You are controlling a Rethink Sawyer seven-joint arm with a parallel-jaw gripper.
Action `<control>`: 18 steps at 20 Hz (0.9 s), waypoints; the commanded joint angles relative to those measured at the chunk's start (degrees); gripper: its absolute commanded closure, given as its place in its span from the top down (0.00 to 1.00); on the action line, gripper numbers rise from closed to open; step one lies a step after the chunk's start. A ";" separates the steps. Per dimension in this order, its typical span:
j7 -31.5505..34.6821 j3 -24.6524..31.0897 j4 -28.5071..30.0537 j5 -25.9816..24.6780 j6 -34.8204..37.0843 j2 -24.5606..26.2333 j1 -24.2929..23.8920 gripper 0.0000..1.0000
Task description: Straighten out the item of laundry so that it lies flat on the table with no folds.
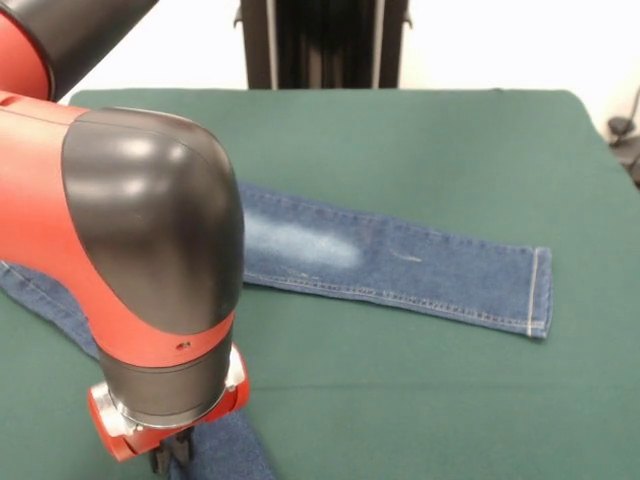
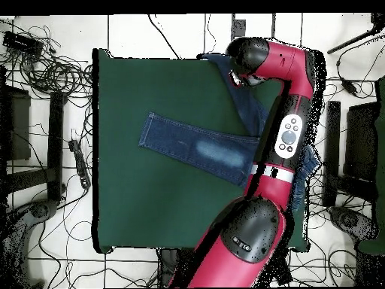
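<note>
The blue denim jeans (image 1: 420, 270) lie on the dark green table (image 1: 400, 140). One leg lies flat and points right, with a pale faded patch and a hemmed cuff. The other leg runs under my arm toward the near left edge and is largely hidden. My gripper (image 1: 172, 460) is low at the near table edge, shut on a bunched part of the jeans (image 1: 235, 450). In the overhead view the jeans (image 2: 195, 147) spread from left of the table's (image 2: 150, 211) middle to its right edge. There the wrist (image 2: 247, 60) hides the gripper.
My bulky red and black arm (image 1: 150, 250) fills the left of the front view and covers the jeans' waist. The pedestal (image 1: 320, 45) stands behind the table. Cables (image 2: 45, 68) and black stands (image 2: 56, 143) lie on the floor around the table.
</note>
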 commanded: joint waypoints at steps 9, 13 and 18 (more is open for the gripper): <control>12.37 -2.75 1.88 1.14 5.50 2.83 5.77 0.00; 13.85 -4.45 2.59 2.16 5.19 2.11 6.25 0.00; 14.78 -6.25 3.58 3.03 4.04 1.43 6.66 0.00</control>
